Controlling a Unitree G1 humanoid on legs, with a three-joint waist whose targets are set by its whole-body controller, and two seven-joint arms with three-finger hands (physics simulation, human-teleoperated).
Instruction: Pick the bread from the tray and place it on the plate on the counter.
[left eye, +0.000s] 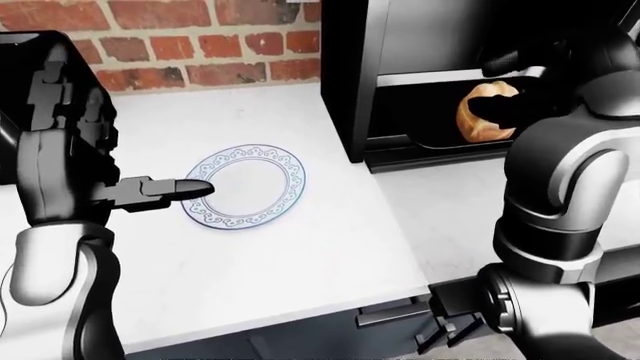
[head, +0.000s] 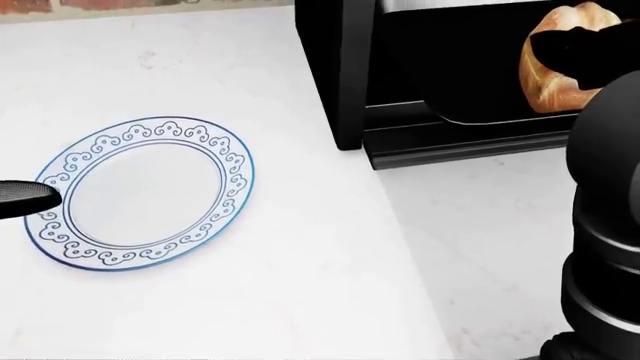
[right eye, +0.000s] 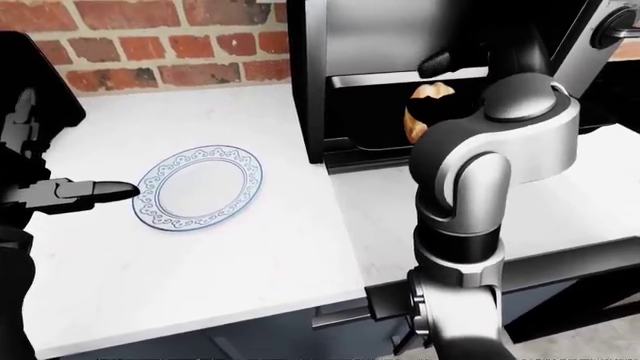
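Fingers (head: 585, 52) of my right hand (left eye: 520, 105) are wrapped dark around the bread (head: 555, 71), a golden-brown crusty roll, and they cover much of its right side in the head view. The roll sits up at the mouth of the black oven (left eye: 345, 82), over the dark tray (head: 480, 105) in the open cavity (whether it touches the tray I cannot tell). My right forearm (left eye: 555, 172), grey and black, rises from the bottom right of the left-eye view and bends toward the opening.

My left hand (left eye: 60, 142) is held at the left of the left-eye view, its fingers (left eye: 165, 189) loose and holding nothing, with one black finger stretched out flat toward the plate (head: 145, 191). In the head view that fingertip overlaps the plate's left rim; I cannot tell whether it touches or hangs above it.

The plate is round, pale in the middle, with a blue scroll pattern around its rim. It lies flat on the white bench (head: 250, 300), well apart from the bread and to the left of the oven. The oven stands on the bench with its lower ledge (head: 460, 142) jutting out below the tray. A red brick wall (left eye: 200, 45) runs along the top of the eye views, beyond the bench. Dark cabinet fronts (right eye: 260, 330) show under the bench edge.
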